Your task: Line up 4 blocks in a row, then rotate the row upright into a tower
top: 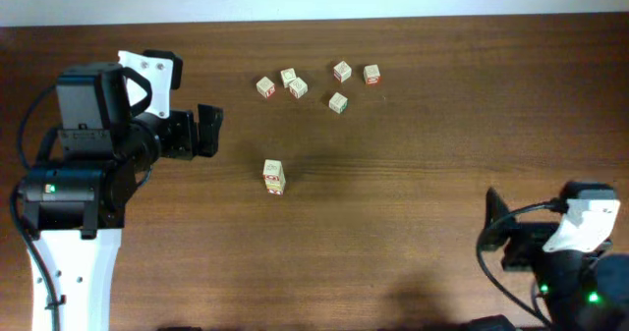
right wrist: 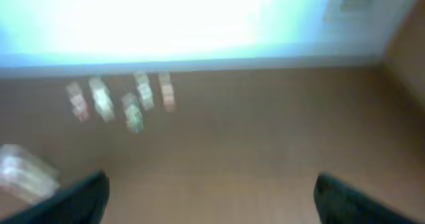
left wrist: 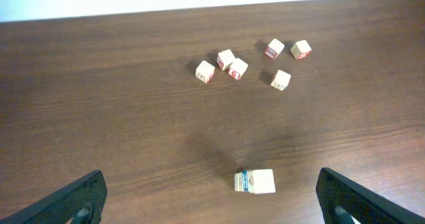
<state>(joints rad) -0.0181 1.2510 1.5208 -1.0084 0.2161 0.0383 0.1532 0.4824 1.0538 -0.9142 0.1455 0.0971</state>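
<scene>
The left gripper [top: 210,131] hangs over the dark wooden table [top: 413,193] with its fingers spread wide, holding nothing. Right of it in the overhead view, the blocks [top: 274,176] stand stacked as one short tower mid-table, clear of both grippers. Seen from overhead, the tower's long axis runs straight up from the table. One side bears a blue mark and another side shows red, but no letter is readable. Behind the tower six loose cubes [top: 298,88] sit scattered, several with red marks too small to read. The right gripper [right wrist: 211,179], at the lower right, is also spread and empty, and its own view is blurred.
</scene>
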